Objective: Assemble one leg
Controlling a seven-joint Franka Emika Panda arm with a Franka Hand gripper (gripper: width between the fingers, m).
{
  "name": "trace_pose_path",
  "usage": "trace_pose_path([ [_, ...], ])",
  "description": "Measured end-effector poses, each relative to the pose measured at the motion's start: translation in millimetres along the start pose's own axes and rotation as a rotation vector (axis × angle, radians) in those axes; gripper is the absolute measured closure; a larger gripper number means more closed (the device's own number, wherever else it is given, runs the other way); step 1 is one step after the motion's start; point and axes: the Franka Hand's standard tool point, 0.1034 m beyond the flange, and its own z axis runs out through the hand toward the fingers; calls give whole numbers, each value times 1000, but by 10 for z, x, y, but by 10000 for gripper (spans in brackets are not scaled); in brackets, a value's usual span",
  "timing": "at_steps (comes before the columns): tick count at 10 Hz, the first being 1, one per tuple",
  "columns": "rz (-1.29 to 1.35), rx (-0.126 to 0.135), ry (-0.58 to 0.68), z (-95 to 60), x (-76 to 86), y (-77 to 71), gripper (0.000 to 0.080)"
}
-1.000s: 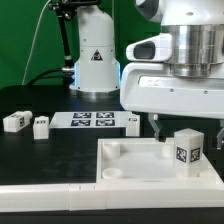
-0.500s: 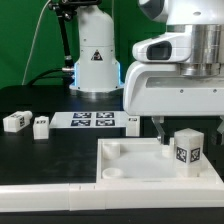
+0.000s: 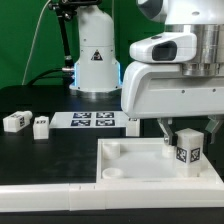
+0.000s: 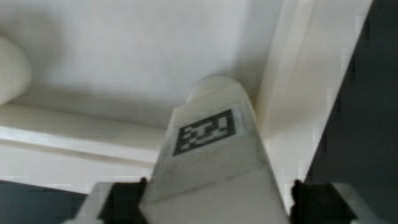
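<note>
Gripper (image 3: 187, 131) narrowed since the earlier frame, fingers apart either side of upright leg (image 3: 186, 150), leg stood in tabletop (image 3: 130, 160) at its 3 o'clock, tag (image 4: 208, 130) faced outward

A green backdrop (image 3: 25, 40) fills the upper left of the frame behind the work area. Below it, a black table (image 3: 50, 150) stretches across the middle and lower left. A dark cable (image 3: 36, 45) hangs in front of the green surface. The lighting is even and bright, with soft reflections on the tabletop.
</note>
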Motion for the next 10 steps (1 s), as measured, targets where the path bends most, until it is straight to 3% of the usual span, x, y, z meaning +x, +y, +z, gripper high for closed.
trace_pose_path([
  [1,33,2,0,1,-1,-4,508],
  [4,436,16,3,4,-2,-9,508],
  [7,853,54,34,9,-25,31,508],
  [10,1065,56,28,9,-32,42,508],
])
